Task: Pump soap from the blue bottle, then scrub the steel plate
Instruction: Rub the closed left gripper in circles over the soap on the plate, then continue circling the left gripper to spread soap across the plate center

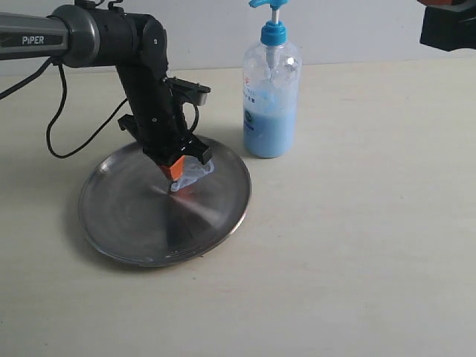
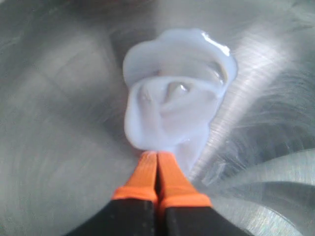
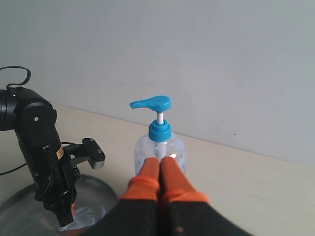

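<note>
The steel plate [image 1: 134, 223] lies on the table at the left. A pale blue puddle of soap [image 1: 195, 173] sits on its far right part, and shows in the middle of the left wrist view as soap [image 2: 177, 98] on the plate [image 2: 54, 98]. My left gripper [image 1: 174, 186] is shut, tips down at the soap's edge, and its orange tips [image 2: 157, 156] touch the smear. The blue bottle [image 1: 271, 104] stands upright to the right of the plate, pump head up. My right gripper [image 3: 160, 162] is shut and empty, held high above the table, with the bottle [image 3: 160, 142] beyond it.
A black cable [image 1: 56, 119] hangs from the left arm down to the table behind the plate. The right arm's body [image 1: 450, 22] shows only at the top right corner. A pale wall runs along the table's far edge.
</note>
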`<move>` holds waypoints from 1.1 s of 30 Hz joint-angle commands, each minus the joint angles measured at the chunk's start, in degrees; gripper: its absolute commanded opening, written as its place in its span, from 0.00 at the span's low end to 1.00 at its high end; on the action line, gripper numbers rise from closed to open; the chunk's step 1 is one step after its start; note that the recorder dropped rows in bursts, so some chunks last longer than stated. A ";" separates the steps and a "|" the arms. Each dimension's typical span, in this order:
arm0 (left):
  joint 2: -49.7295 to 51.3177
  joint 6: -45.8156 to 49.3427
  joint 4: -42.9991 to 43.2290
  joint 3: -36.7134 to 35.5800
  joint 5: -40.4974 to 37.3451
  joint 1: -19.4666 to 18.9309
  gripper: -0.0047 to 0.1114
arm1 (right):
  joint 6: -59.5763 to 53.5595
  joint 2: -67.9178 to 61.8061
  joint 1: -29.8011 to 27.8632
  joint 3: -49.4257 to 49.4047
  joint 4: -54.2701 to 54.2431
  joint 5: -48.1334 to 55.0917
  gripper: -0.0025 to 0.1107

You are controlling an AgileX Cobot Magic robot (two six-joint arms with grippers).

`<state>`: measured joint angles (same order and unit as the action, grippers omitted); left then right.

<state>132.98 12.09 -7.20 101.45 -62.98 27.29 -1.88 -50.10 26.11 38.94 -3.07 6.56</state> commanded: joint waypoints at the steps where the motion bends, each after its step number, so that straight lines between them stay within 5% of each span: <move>1: -0.42 -0.59 0.26 0.45 -1.08 0.11 0.04 | -0.04 0.07 -0.11 -0.28 0.11 -0.52 0.02; 24: -0.33 0.83 -2.68 -1.61 -1.04 1.38 0.04 | -0.04 0.07 -0.11 -0.28 0.01 -0.52 0.02; 33: -0.29 0.67 -5.63 -1.62 15.06 3.51 0.04 | -0.04 0.07 -0.11 -0.28 0.01 -0.52 0.02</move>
<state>132.98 12.91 -12.01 99.82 -50.81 30.49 -1.88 -50.10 26.11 38.94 -3.07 6.56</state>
